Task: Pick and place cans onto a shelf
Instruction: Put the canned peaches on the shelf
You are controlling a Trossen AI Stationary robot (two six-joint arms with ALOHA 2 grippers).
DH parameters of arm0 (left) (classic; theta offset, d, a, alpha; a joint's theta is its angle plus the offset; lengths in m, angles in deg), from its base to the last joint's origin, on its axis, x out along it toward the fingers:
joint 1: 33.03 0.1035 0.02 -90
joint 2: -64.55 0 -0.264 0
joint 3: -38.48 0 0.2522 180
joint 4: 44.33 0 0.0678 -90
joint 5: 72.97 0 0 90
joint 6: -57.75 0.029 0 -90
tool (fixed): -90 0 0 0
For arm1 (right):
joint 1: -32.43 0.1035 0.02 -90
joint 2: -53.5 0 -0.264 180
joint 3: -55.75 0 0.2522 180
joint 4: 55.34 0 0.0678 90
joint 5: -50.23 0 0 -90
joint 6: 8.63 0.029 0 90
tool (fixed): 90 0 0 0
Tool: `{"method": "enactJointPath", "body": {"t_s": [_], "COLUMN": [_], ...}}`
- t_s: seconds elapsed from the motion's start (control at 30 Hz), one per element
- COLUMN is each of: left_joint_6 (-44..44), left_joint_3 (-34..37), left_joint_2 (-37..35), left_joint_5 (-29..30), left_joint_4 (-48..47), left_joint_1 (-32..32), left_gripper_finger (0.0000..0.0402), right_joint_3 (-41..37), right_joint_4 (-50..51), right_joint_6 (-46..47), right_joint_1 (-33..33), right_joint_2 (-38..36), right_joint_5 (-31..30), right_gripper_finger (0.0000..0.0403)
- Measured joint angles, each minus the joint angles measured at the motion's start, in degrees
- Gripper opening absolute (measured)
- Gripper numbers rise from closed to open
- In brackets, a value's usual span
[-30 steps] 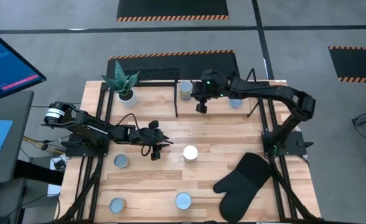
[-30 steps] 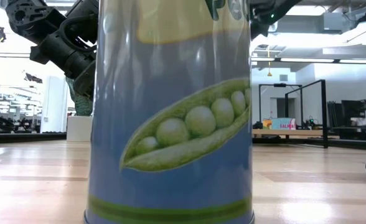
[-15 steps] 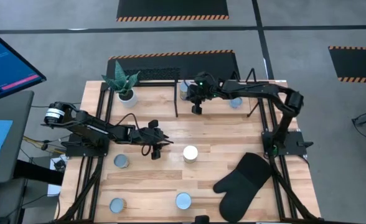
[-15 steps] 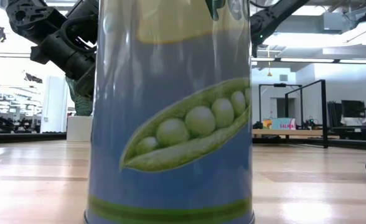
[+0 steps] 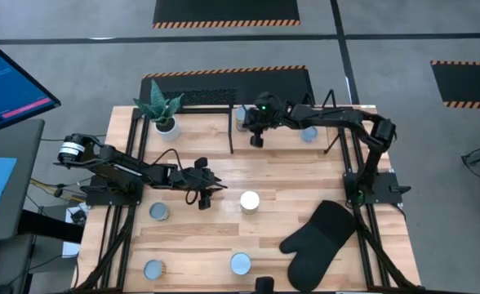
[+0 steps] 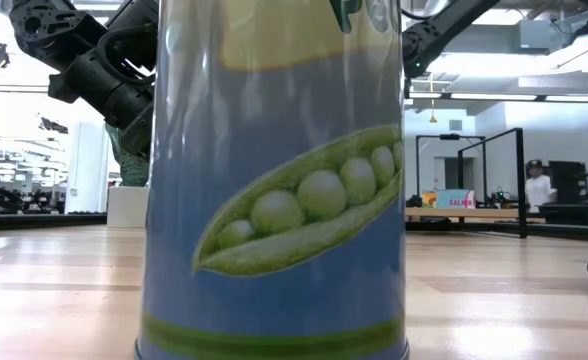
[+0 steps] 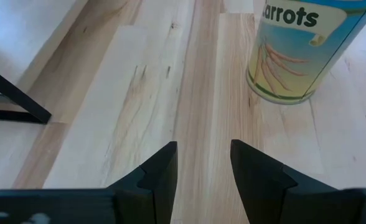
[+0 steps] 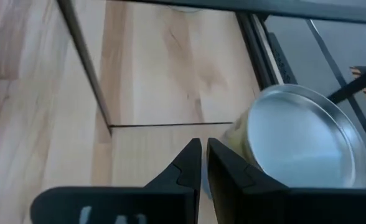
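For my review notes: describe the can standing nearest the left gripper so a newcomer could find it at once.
Start at the wooden table and find the left gripper near its middle. Just beside it stands a lone can. Its top is bright white, unlike the pale blue tops nearer the front edge.

Two cans (image 5: 244, 117) (image 5: 308, 134) stand upright on the shelf (image 5: 281, 145); four others (image 5: 250, 201) (image 5: 159, 212) (image 5: 153, 269) (image 5: 240, 263) stand on the table.

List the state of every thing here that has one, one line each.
Left claw: open, empty, above the table.
Right claw: almost shut, empty.
Pale blue and yellow carrots can: upright on the table.
Blue pea-label metal can: upright on the table.
Silver-topped metal can: upright, beside the right claw.
Black oven mitt: lying flat.
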Motion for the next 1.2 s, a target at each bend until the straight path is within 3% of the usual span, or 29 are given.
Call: {"method": "enactJointPath", "body": {"t_s": [1.2], "left_joint_6": [-0.1], "left_joint_3": [0.0], "left_joint_2": [0.0], "left_joint_5": [0.0], "left_joint_4": [0.0], "left_joint_1": [0.0], "left_gripper_finger": [0.014], "right_joint_3": [0.0], "right_joint_4": [-2.3], "right_joint_6": [0.5], "right_joint_1": [-2.4], "right_joint_2": [0.0], "right_joint_5": [-2.8], "right_gripper_finger": [0.0051]}}
